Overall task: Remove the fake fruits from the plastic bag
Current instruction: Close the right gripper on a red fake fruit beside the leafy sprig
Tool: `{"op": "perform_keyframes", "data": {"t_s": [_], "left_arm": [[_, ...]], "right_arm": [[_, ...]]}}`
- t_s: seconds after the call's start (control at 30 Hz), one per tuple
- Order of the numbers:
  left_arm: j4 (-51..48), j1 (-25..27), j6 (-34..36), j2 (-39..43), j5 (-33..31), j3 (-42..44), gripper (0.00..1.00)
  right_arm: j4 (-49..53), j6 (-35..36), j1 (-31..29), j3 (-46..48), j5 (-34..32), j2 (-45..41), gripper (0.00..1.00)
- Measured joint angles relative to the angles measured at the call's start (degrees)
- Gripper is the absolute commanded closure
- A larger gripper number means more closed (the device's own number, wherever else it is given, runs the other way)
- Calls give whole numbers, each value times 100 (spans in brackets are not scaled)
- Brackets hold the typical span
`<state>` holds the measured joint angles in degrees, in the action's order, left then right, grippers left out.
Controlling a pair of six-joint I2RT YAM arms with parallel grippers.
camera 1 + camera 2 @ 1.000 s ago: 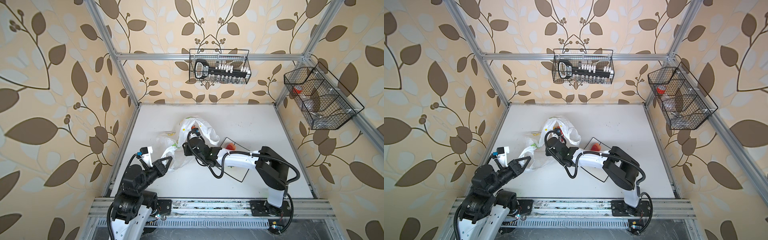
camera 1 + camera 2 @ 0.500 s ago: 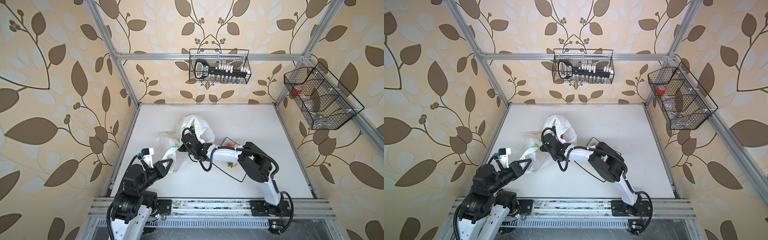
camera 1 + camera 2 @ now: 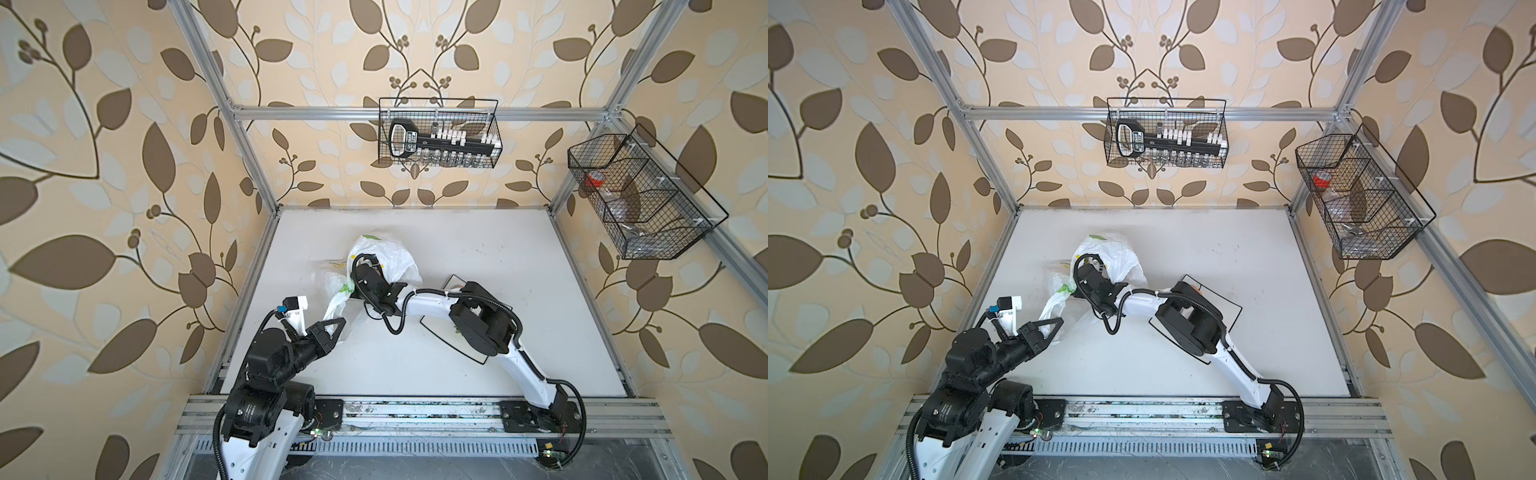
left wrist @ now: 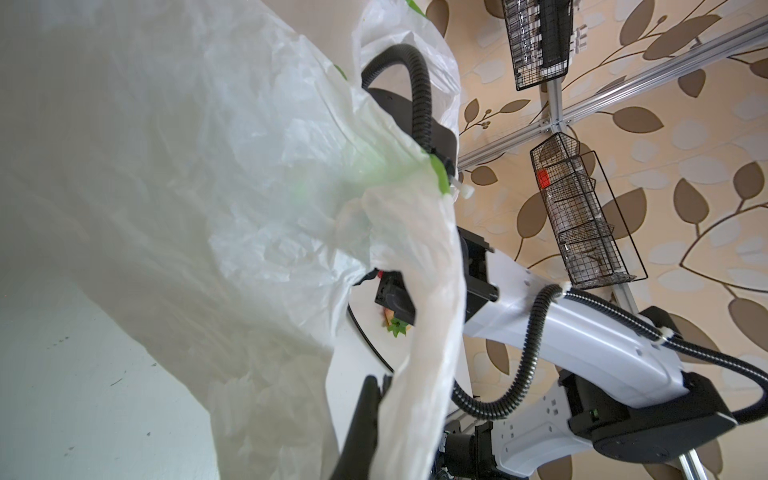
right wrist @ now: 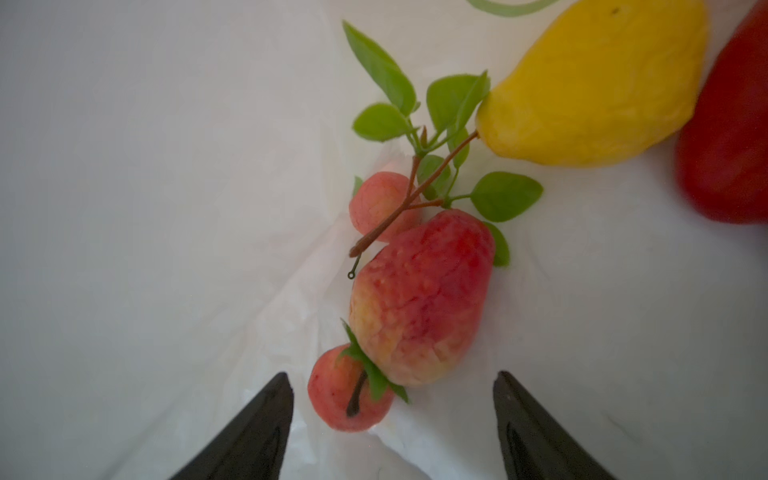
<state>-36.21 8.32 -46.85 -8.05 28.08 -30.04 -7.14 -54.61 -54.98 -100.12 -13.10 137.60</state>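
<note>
The plastic bag (image 3: pixel 390 257) (image 3: pixel 1119 251) lies crumpled left of the table's middle. My left gripper (image 3: pixel 336 325) (image 3: pixel 1056 323) is shut on one of the bag's handles (image 4: pixel 424 353), pulling it toward the front. My right gripper reaches into the bag's mouth, its jaws hidden in both top views. In the right wrist view the right gripper (image 5: pixel 392 380) is open inside the bag. A small peach (image 5: pixel 349 390) lies between its fingertips, untouched. Beyond it lie a bigger peach (image 5: pixel 419 299), a green leafy sprig (image 5: pixel 444 124), a yellow lemon (image 5: pixel 594 83) and a red strawberry (image 5: pixel 731 137).
A square white plate (image 3: pixel 440 332) (image 3: pixel 1223 305) with a black rim lies under my right arm, with some fruit and leaves (image 4: pixel 397 328) on it. Wire baskets hang on the back wall (image 3: pixel 438 133) and on the right wall (image 3: pixel 636 195).
My right arm has pushed from the plate side leftward into the bag's mouth, and its jaws have spread wider. The left gripper has kept its hold on the handle.
</note>
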Motion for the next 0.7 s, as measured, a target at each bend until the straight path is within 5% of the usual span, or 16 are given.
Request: {"op": "perform_keyframes", "data": {"t_s": [0.43,0.7], "left_arm": [[205,0,-68,-127,463,0,100],[348,0,-111,-127,846,0,100]], "right_arm": [[496,-243,4,-1759,-409,1119,21],[682,-455,4,-2146,-518,1377,48]]}}
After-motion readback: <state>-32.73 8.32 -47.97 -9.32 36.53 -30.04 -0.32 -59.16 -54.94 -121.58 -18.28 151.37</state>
